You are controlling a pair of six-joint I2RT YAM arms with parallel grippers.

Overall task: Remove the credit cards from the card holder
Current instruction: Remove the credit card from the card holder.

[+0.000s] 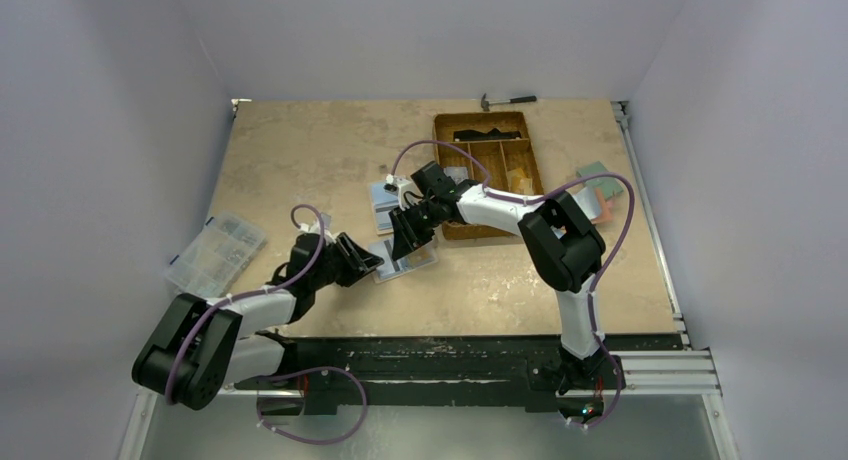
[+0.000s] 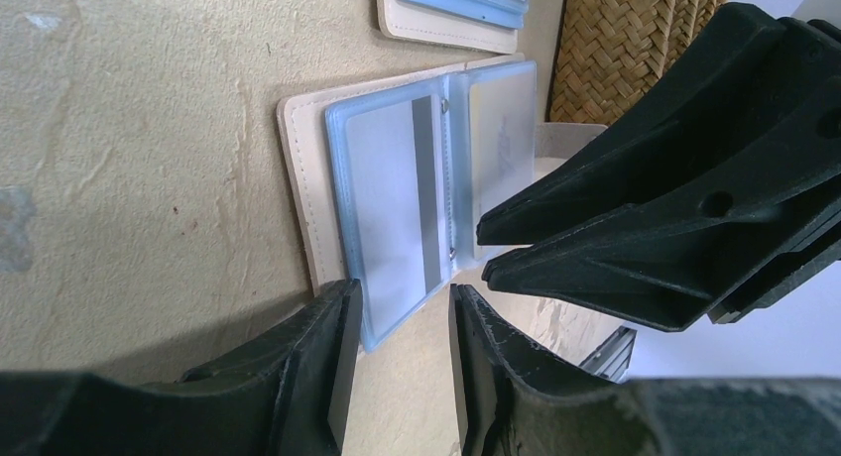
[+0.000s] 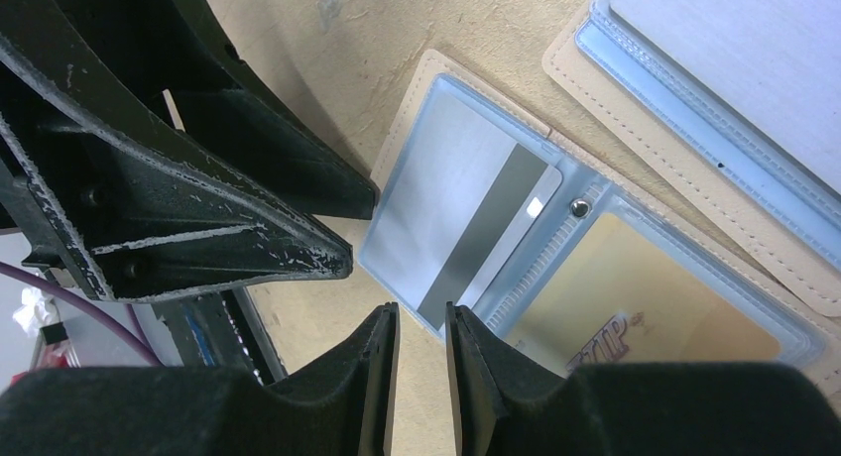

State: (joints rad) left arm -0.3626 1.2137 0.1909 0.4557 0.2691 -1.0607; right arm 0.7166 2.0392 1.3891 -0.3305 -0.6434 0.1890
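Location: card holder (image 2: 451,178) lies open and flat on the worktop (image 1: 300,150), near its middle, just to the near left of the brown tray (image 1: 483,116).
Card holder: tan cover down, light blue clear sleeves face up, two pockets side by side across a riveted spine.
Silver credit card (image 3: 466,218): fully seated in one pocket, dark stripe along its inner edge.
Gold credit card (image 3: 625,297): fully seated in the adjoining pocket; its far end is within the frame.
Left gripper (image 2: 404,295): jaws parted, low over the worktop at the holder's outer edge; a corner of the blue sleeve reaches into the gap, and no finger is seen pressing on it.
Right gripper (image 3: 419,317): jaws parted by a narrow gap, tips just short of the sleeve's edge beside the silver card, nothing between them.
Spacing: the two grippers sit close together over the same end of the holder.
Second holder (image 3: 714,109): same tan and blue make, open, just beside the first.
Surroundings: clear organiser box (image 1: 215,252) at the left edge; hammer (image 1: 507,101) beyond the tray.
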